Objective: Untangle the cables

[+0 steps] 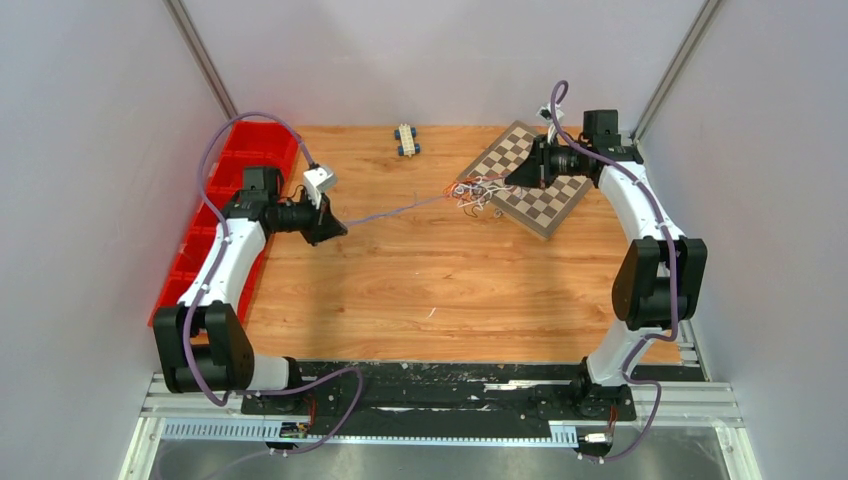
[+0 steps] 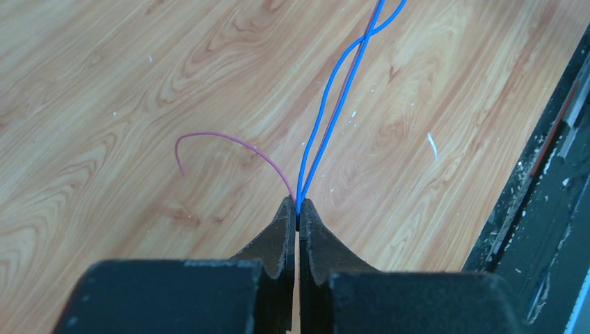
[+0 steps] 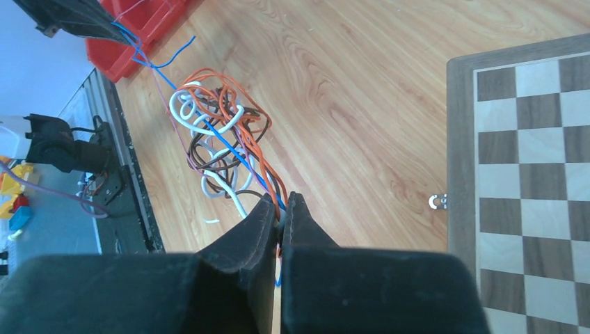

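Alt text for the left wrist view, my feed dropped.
The left tool is shut on a doubled blue wire that runs up over the wooden table. A pink wire arcs away from the tips, loose end free.

Pale grey walls [image 1: 420, 60], wooden tabletop [image 1: 420, 290]

No text, label, brand or number was legible in any view; the chessboard [image 1: 545, 207] at 1 o'clock bore only plain squares.
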